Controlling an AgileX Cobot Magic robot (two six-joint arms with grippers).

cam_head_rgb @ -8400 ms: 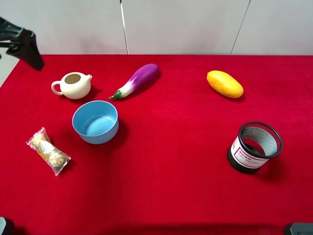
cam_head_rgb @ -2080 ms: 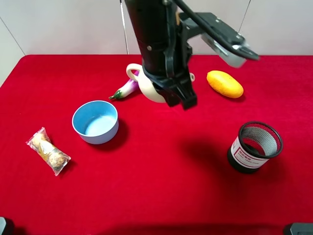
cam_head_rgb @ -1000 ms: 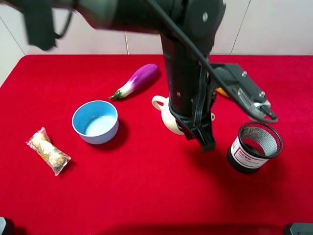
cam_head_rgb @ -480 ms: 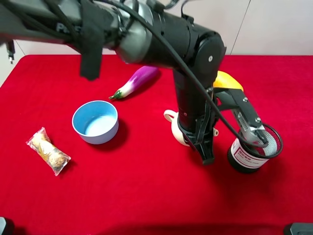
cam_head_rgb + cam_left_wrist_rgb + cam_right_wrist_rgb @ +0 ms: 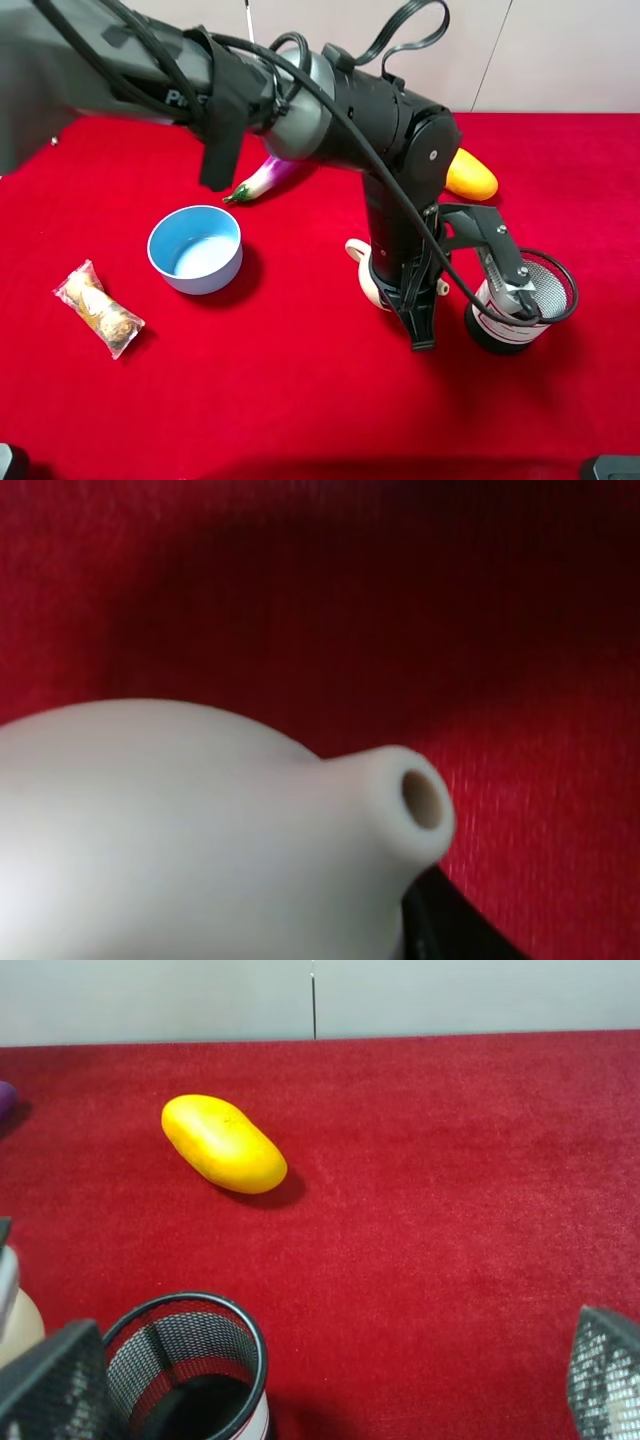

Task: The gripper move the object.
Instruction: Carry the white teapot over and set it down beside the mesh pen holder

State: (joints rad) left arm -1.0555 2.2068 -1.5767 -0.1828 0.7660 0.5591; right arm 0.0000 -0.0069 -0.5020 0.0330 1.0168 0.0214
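Observation:
The cream-white teapot [image 5: 362,278] is held in my left gripper [image 5: 408,305], which reaches across the middle on its thick dark arm. The pot is low over the red cloth, just left of the black mesh cup [image 5: 520,300]; I cannot tell whether it touches the cloth. In the left wrist view the teapot [image 5: 190,830] fills the lower left of the frame, spout toward the cloth, with a black finger [image 5: 450,930] against it. My right gripper [image 5: 328,1385] is open and empty, behind the mesh cup [image 5: 185,1360]. A sliver of the teapot [image 5: 15,1328] shows there too.
A light blue bowl [image 5: 195,248] and a wrapped snack [image 5: 98,308] lie at the left. A purple eggplant [image 5: 262,175] is partly behind the arm. A yellow mango [image 5: 470,172] lies at the back right, also in the right wrist view [image 5: 223,1143].
The left arm has carried the teapot from the back left, rightward and toward the front, lowering it beside the mesh cup. Over the last half second it moved slightly forward and down.

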